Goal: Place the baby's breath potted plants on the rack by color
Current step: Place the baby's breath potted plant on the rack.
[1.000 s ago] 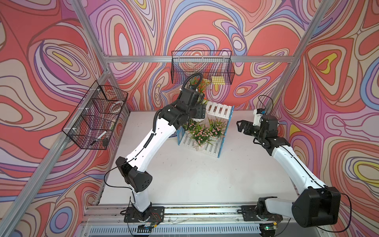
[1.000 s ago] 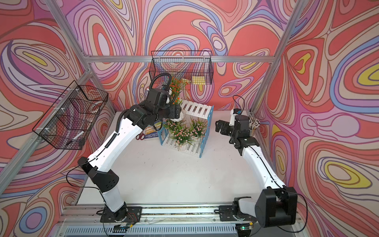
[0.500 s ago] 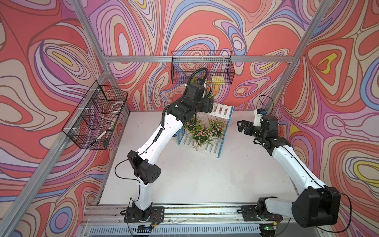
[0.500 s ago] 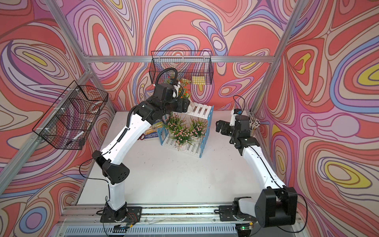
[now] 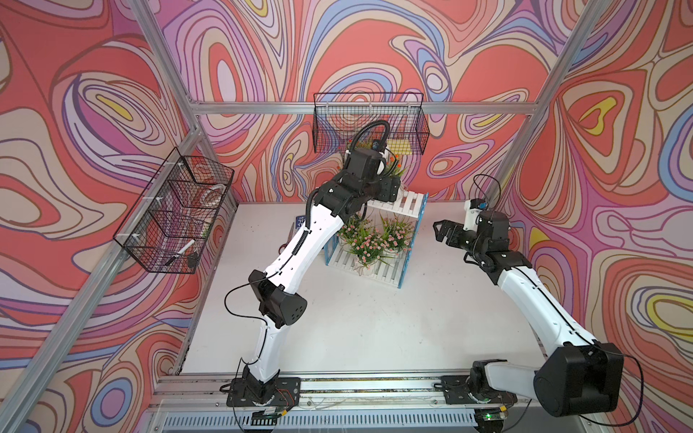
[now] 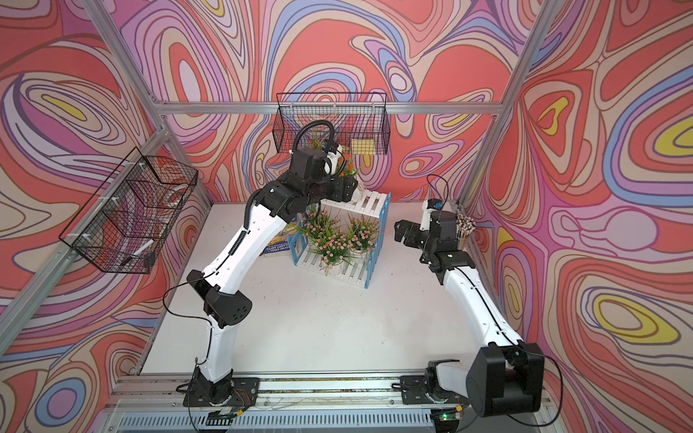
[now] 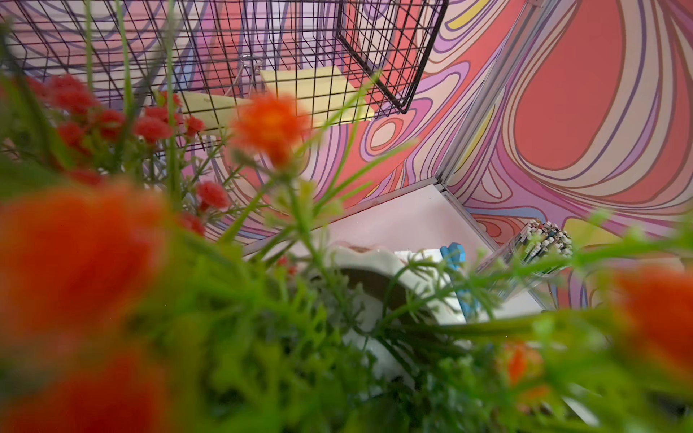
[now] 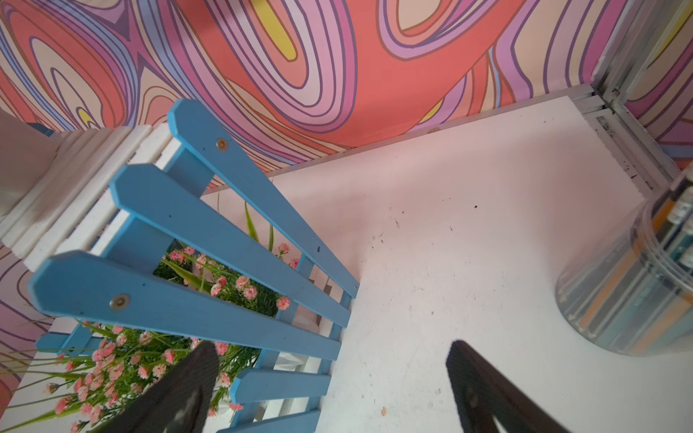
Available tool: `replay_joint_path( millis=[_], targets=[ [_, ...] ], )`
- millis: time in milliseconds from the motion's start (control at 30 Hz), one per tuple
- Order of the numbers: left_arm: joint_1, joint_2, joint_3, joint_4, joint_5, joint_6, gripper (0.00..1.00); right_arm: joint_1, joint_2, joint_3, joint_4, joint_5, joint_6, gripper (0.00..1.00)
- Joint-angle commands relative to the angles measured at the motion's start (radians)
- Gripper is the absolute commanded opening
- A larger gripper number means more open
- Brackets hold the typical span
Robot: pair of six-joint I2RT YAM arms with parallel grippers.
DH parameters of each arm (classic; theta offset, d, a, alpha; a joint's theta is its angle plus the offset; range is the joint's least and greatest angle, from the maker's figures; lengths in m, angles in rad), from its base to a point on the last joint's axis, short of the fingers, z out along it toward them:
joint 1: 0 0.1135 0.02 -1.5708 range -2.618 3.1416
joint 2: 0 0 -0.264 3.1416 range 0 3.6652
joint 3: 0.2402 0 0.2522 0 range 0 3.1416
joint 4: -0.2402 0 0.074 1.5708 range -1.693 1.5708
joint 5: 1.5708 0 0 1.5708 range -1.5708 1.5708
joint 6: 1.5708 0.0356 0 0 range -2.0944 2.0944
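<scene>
Three pink-flowered plants (image 5: 369,240) crowd the lower tier of the rack (image 5: 410,204) at the centre of both top views, and an orange-red plant (image 5: 396,167) rises over its upper tier, just below the wire basket (image 5: 369,123) at upper centre. The left claw (image 5: 390,189) sits at that upper tier beside the orange-red plant, its fingers hidden among blurred leaves in the left wrist view, so I cannot tell whether it grips the pot. Right of the rack, the right claw (image 5: 443,233) hangs above the desk (image 5: 356,330), jaws spread wide with nothing between them.
</scene>
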Motion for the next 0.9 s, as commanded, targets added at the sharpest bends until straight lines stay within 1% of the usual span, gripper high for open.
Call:
replay_joint_path(
  millis=[0, 467, 867],
  targets=[
    [-0.007, 0.006, 0.043, 0.035, 0.013, 0.035, 0.65, -0.007, -0.025, -0.022, 0.018, -0.009, 0.004, 0.98],
    [-0.006, 0.045, 0.042, 0.046, -0.01, 0.052, 0.66, -0.008, -0.029, -0.039, 0.036, -0.022, 0.001, 0.98],
    [-0.005, 0.063, 0.041, 0.072, 0.002, 0.05, 0.76, -0.008, -0.027, -0.04, 0.043, -0.03, -0.002, 0.98]
  ],
)
